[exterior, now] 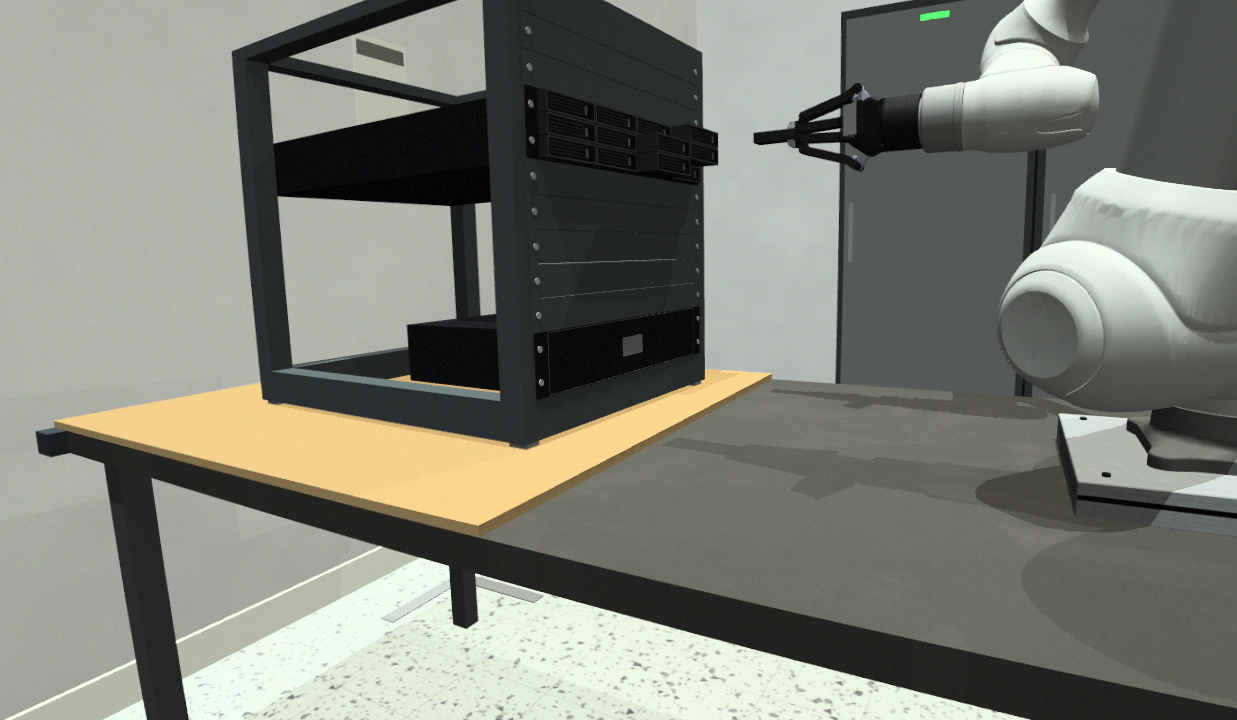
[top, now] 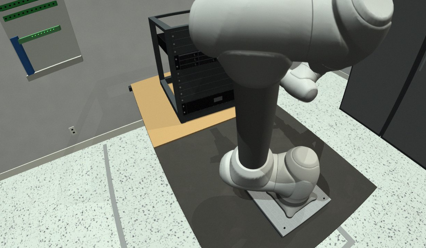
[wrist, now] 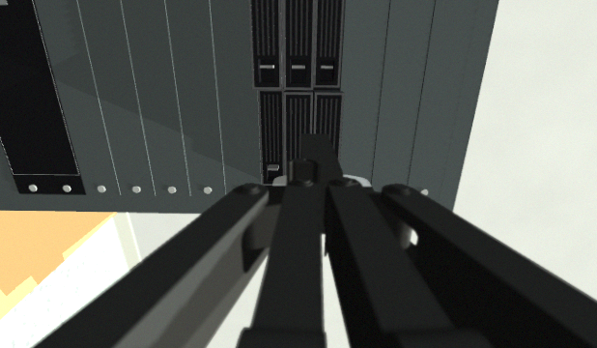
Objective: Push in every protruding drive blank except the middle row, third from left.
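Note:
The dark rack (exterior: 474, 223) stands on the tan board (exterior: 353, 447) on the table. It also shows in the top view (top: 189, 70). Its drive blanks (exterior: 622, 138) sit in three rows high on the front. Some blanks at the right end (exterior: 694, 143) stick out further than the others. My gripper (exterior: 765, 137) is shut and empty. It points at the rack front, level with the blanks, a short way off and apart from them. In the wrist view the shut fingertips (wrist: 313, 155) cover part of the blanks (wrist: 298, 97). In the top view the arm hides the gripper.
A black unit (exterior: 618, 349) fills the rack's bottom slot, and a black shelf (exterior: 380, 152) sits behind the blanks. The robot base (exterior: 1159, 447) is bolted on the dark tabletop at the right. Dark cabinet doors (exterior: 926, 223) stand behind the arm.

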Robot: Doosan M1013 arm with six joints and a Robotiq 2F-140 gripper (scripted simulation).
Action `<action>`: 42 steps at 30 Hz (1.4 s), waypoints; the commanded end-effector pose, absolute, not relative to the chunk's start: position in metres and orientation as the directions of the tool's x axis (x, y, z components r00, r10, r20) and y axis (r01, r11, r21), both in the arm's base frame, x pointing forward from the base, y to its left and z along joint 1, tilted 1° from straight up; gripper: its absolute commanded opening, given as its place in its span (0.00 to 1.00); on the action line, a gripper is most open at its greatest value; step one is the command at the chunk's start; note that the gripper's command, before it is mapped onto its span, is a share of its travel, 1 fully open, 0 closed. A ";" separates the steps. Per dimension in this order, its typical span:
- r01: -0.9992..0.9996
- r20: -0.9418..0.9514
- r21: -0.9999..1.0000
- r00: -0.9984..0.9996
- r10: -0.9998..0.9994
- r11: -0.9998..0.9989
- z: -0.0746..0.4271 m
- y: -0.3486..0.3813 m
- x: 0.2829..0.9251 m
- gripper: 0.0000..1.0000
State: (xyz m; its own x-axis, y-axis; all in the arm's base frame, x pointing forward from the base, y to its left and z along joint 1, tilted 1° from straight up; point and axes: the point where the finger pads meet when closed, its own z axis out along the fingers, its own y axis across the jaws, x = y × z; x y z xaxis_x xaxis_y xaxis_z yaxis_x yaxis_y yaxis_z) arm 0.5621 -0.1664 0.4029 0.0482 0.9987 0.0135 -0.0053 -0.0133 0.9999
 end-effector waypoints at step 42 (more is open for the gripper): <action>-0.006 0.013 1.000 0.048 0.999 -0.013 0.366 -0.086 0.661 0.10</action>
State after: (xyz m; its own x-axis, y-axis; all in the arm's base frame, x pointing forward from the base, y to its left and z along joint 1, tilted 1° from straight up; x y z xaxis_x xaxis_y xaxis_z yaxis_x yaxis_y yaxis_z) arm 0.6532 -0.0858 0.3654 0.0479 0.9988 0.0136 -0.0047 -0.0134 0.9999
